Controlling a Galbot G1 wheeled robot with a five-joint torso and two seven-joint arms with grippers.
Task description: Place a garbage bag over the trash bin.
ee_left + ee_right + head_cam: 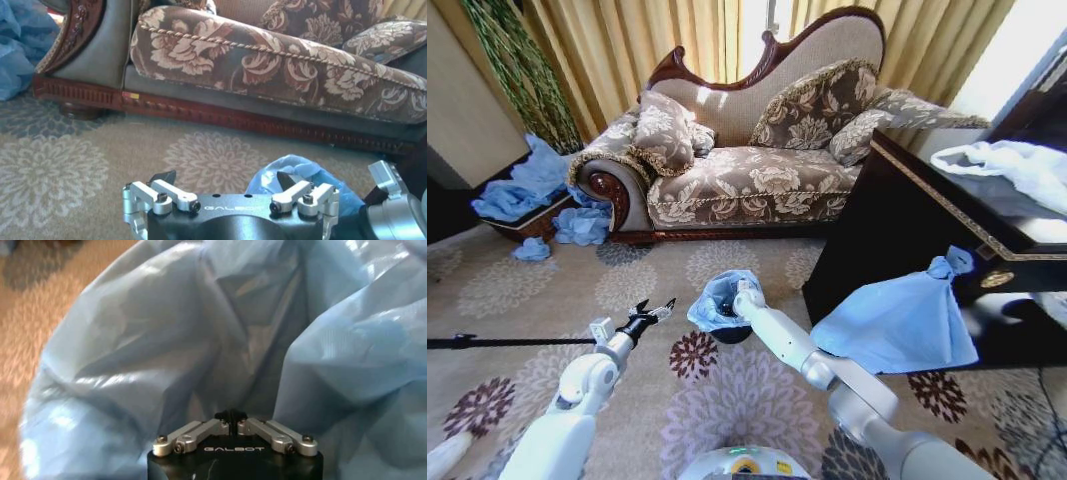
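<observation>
The small black cylindrical trash bin (730,332) is standing on the floral-patterned carpet (627,290), in the open strip between the ornate brown floral sofa (757,150) and the robot. To the bin's right, a dark wooden cabinet (897,230) is closing off that side, and a larger light-blue bag with a knotted top (902,320) is leaning against the cabinet's front, near the bin but apart from it. To the bin's left, the carpet is lying open as far as a heap of crumpled blue bags (557,200) by the sofa's curved wooden arm.

The thin, wrinkly, light-blue translucent garbage bag (719,297) is sitting over the bin's mouth, its plastic puffed up around the rim and its dark opening facing upward.

The right gripper (744,298) is reaching over the bin's right rim, down among the bag's folds. In the right wrist view, its fingers (231,416) are pressing tip to tip with the blue film billowing all around them; I cannot tell whether any plastic is pinched between the tips.

The left gripper (653,313) is hovering above the carpet just left of the bin, touching nothing. Its fingers (163,177) are spreading wide apart, with bare carpet between them and the bag's blue edge (293,172) lying just beyond.
</observation>
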